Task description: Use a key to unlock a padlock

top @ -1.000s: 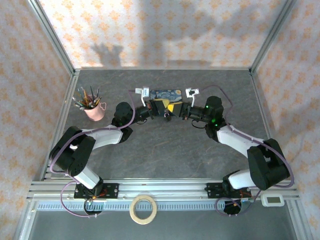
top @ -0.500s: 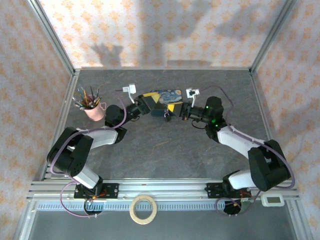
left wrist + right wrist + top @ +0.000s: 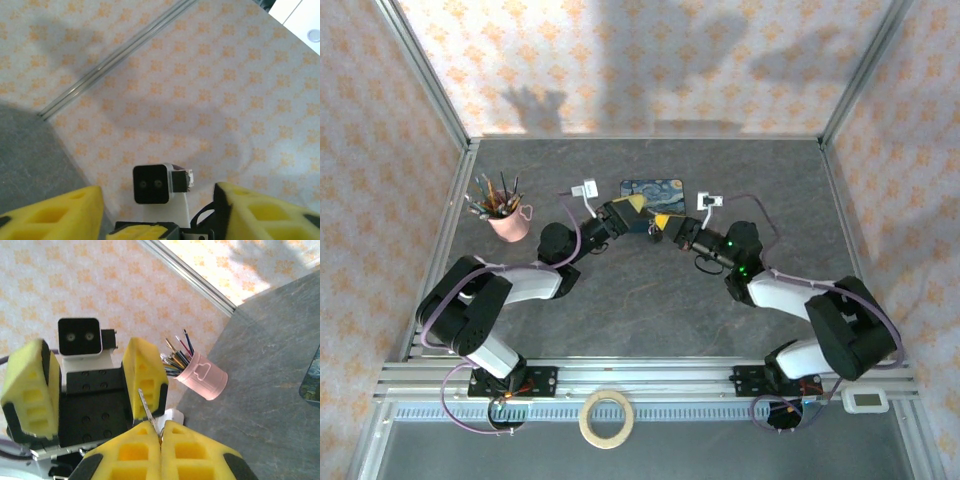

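Two arms meet fingertip to fingertip over the table [image 3: 650, 290], with the blue tin [image 3: 655, 188] just beyond both sets of fingertips. The left gripper [image 3: 633, 207] has its fingers spread wide with nothing between them. The right gripper [image 3: 161, 432] has its pads pressed together on the key [image 3: 146, 406], whose thin blade projects past the fingertips toward the left gripper's open gap. A small pale metal piece [image 3: 171, 416] touches the right fingertips; whether it belongs to the padlock cannot be told. Judged progress: the key is secured, while insertion, turning and shackle release appear still to do.
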Motion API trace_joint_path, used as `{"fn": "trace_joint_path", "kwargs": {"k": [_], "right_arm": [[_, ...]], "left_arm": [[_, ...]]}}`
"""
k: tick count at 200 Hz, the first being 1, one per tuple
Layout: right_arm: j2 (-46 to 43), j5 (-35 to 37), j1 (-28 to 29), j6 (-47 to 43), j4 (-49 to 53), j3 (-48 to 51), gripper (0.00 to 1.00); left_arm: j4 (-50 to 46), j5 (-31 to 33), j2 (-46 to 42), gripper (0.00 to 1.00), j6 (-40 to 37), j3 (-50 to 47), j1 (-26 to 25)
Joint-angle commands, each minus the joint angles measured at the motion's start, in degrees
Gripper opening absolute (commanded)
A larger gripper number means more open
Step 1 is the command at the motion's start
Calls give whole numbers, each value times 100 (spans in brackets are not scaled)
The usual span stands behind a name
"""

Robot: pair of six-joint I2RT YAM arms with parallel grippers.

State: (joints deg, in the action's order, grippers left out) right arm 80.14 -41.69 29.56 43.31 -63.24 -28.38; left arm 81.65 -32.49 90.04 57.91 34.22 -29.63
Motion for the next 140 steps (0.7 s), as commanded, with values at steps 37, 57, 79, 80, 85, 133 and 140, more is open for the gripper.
{"fn": "trace_joint_path", "kwargs": {"k": [37, 57, 79, 80, 85, 133, 140], "right_arm": [[173, 187, 65, 544, -1023, -102, 0], [229, 156, 67, 585, -1058, -114, 0], [270, 131, 76, 584, -1054, -115, 0], [272, 129, 76, 583, -1056, -119, 0], [298, 113, 83, 587, -1051, -124, 0], [411, 82, 151, 604, -1050, -159, 0], [410, 90, 149, 603, -1050, -159, 0]], "left_arm": [[-293, 86, 204, 47, -408, 239, -193], [-298, 61, 220, 42, -406, 252, -201], [-248, 51, 232, 40, -390, 274, -201], [-247, 51, 233, 40, -388, 272, -201], [-237, 46, 238, 39, -386, 281, -202], [-177, -36, 329, 4, -329, 376, -197], [-175, -51, 337, 0, -302, 384, -201]]}}
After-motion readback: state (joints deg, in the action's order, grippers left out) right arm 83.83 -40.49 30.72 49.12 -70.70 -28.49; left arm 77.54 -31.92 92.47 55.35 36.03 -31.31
